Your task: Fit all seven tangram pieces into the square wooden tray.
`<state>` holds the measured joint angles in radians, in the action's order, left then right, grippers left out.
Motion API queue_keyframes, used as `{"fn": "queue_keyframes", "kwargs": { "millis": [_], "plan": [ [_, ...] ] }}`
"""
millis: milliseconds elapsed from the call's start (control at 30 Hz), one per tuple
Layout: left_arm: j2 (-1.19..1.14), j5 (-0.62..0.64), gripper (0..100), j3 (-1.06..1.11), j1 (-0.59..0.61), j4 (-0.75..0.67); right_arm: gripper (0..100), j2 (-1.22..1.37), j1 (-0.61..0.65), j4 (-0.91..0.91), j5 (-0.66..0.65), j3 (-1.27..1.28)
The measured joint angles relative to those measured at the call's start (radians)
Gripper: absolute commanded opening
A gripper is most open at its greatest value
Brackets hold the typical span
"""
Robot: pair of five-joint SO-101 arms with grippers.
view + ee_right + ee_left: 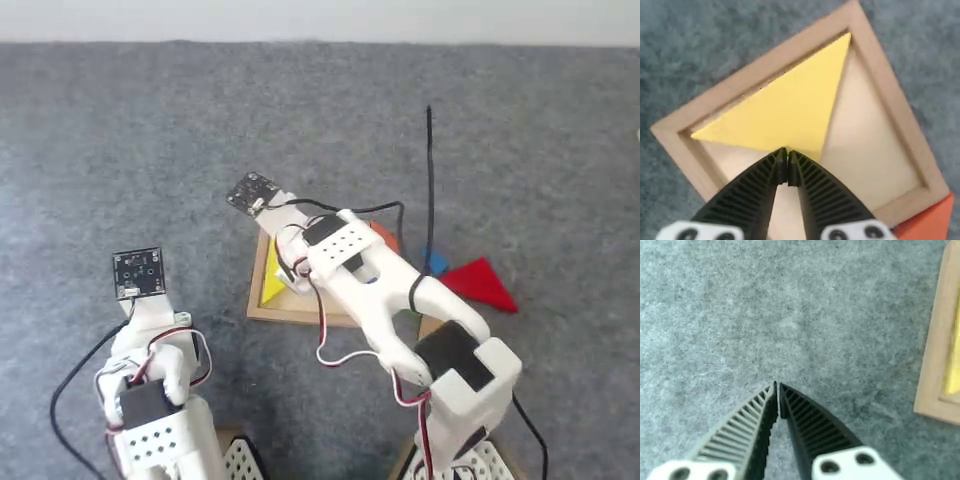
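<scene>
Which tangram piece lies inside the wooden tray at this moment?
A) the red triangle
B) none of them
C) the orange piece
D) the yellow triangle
D: the yellow triangle lies flat inside the wooden tray, along its rim, while the red triangle lies outside it on the carpet.

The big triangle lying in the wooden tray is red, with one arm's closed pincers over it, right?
Not quite: the triangle in the tray is yellow, as the right wrist view shows. The right gripper is shut over it.
</scene>
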<state>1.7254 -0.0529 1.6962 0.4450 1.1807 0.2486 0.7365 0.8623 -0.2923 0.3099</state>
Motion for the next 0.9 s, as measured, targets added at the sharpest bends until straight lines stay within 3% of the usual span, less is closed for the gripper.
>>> {"fn": "queue_keyframes", "kwargs": {
  "millis": [300, 433, 533, 633, 733, 900],
  "plan": [
    [0.0, 0.0, 1, 0.0, 0.0, 0.0, 1.7, 0.005, 0.051, -0.002, -0.011, -0.017],
    [0.0, 0.0, 1, 0.0, 0.0, 0.0, 1.7, -0.058, 0.044, 0.126, -0.06, -0.04],
    [0.0, 0.0, 1, 0.0, 0.0, 0.0, 3.7, -0.209, -0.015, 0.247, -0.068, -0.046],
    [0.0, 0.0, 1, 0.0, 0.0, 0.0, 12.3, -0.368, -0.098, 0.333, -0.068, -0.021],
    [0.0, 0.0, 1, 0.0, 0.0, 0.0, 18.4, -0.482, -0.184, 0.359, -0.066, 0.08],
    [0.0, 0.0, 1, 0.0, 0.0, 0.0, 19.5, -0.637, -0.322, 0.368, -0.14, 0.301]
  ]
}}
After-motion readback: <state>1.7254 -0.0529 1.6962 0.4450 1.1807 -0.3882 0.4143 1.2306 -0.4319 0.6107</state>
